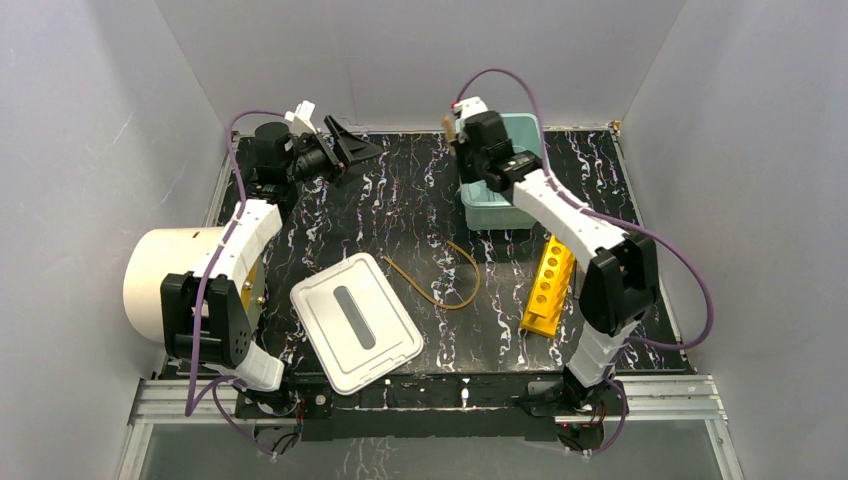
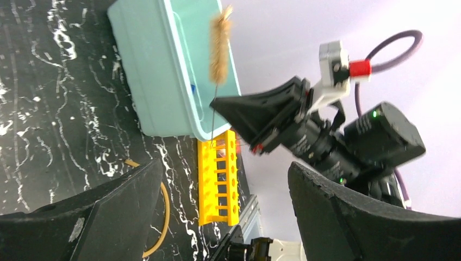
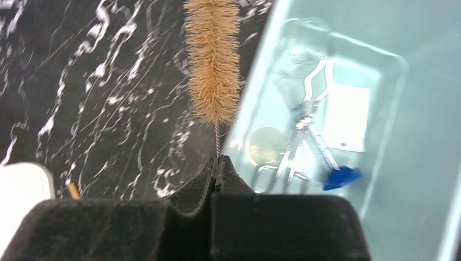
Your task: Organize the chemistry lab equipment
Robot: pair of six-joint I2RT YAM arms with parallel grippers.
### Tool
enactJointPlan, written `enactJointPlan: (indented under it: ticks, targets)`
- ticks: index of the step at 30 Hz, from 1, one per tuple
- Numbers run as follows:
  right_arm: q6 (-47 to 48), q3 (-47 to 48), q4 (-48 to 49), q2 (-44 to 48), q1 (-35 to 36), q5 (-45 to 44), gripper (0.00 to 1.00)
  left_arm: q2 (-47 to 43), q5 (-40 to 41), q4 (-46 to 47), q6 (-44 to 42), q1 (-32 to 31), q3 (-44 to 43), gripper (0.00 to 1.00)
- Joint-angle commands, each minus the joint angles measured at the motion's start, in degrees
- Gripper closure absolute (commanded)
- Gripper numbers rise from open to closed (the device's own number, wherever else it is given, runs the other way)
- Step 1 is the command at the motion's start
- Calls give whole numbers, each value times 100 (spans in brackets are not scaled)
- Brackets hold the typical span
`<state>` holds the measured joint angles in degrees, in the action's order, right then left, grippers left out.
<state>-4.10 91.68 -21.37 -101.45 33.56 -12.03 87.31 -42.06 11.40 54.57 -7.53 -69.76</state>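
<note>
Already inside bin (image 3: 424, 163): tongs (image 3: 307, 130), white packet (image 3: 346, 117).

Right hand (image 3: 217, 166) pinching thin wire stem of brush (image 3: 213, 60); tan bristles standing above fingertips, over black marbled worktop (image 3: 98, 81), beside teal bin (image 3: 418, 98). In bin: metal tongs (image 3: 304, 130), white packet (image 3: 348, 117), small blue piece (image 3: 341, 177), clear glass beaker (image 3: 265, 145).

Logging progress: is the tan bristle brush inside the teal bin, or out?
Out. The right gripper, jaws shut, holds the tan bristle brush by its wire, beside the teal plastic bin.
</note>
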Motion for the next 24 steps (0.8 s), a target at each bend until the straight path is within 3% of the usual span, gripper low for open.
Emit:
enactJointPlan:
  ticks: [1,9,18,24]
  targets:
    - [-223,-157,399,622,-463,-268,100,-321,-566,469,76,-61,138,15]
    - [-996,-495,-39,522,-1180,-51,100,-270,-487,511,150,-231,310,15]
    - [-766,416,-360,-987,-1432,-216,100,-313,-188,407,182,-453,519,15]
    - [-825,492,-388,-1519,-1545,-128,100,-452,3,102,-11,-504,552,15]
